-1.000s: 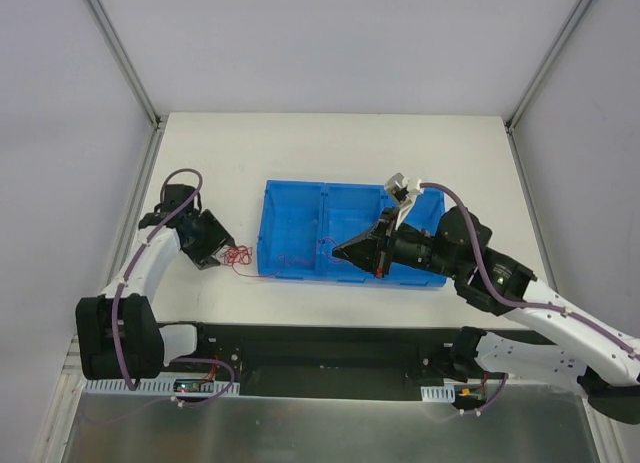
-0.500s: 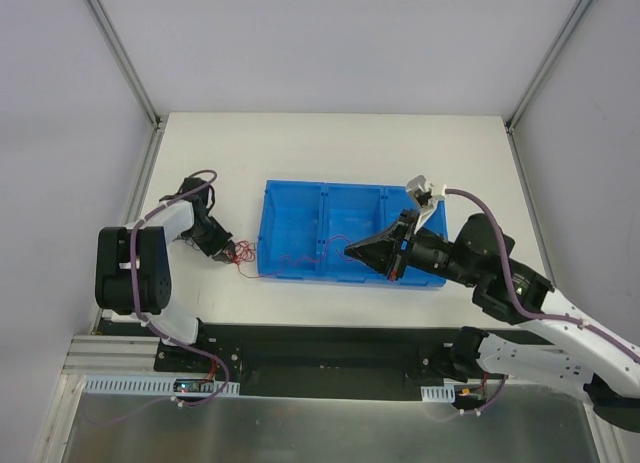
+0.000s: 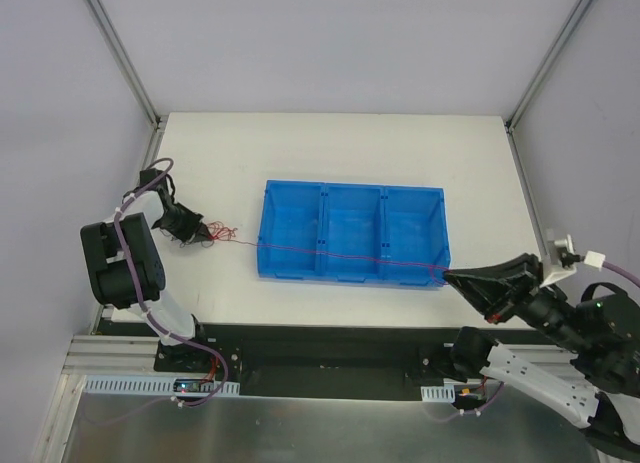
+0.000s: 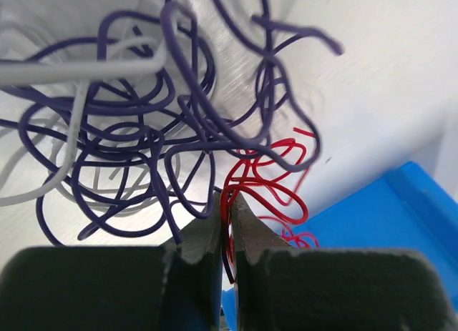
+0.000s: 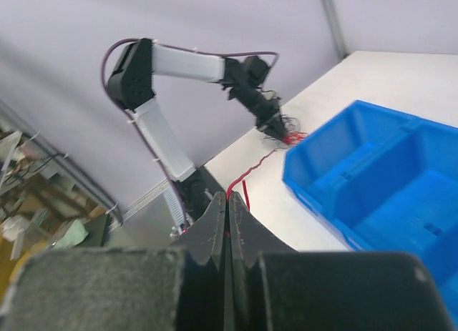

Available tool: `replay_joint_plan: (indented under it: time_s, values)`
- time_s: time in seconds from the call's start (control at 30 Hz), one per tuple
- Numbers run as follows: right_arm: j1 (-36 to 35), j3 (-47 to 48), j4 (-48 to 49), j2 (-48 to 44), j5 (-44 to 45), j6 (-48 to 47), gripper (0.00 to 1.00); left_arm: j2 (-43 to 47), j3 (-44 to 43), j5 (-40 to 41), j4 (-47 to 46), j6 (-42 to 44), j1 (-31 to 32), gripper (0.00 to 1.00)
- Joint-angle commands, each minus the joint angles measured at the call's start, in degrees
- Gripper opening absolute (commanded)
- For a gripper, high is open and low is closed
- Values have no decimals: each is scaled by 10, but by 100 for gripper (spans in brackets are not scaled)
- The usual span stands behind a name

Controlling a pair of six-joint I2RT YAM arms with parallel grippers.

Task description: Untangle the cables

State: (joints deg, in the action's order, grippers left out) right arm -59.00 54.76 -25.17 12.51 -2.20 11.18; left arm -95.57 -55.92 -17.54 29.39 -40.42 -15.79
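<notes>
One red cable (image 3: 340,254) is seen from above stretched left to right across the blue bin (image 3: 350,187), from the tangle (image 3: 222,231) at the left gripper (image 3: 198,232) to the right gripper (image 3: 452,277). At the left wrist, red wire is apparently pinched in closed jaws, with purple and white loops (image 4: 143,131) lying just beyond. At the right wrist, jaws are clamped on the strand, which is led straight toward the left gripper.

White-and-black arms (image 3: 118,265) — purple hoses (image 3: 620,270).
</notes>
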Motion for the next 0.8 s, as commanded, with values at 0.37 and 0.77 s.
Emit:
replay_joint_plan:
  time_s: [0.37, 0.77]
  values:
    - [0, 49, -162, -116, 237, -31, 1, -16, -45, -46, 0, 32, -36, 24]
    - [-1, 10, -100, -67, 194, -27, 1, 45, -2, -100, -56, 61, -41, 8]
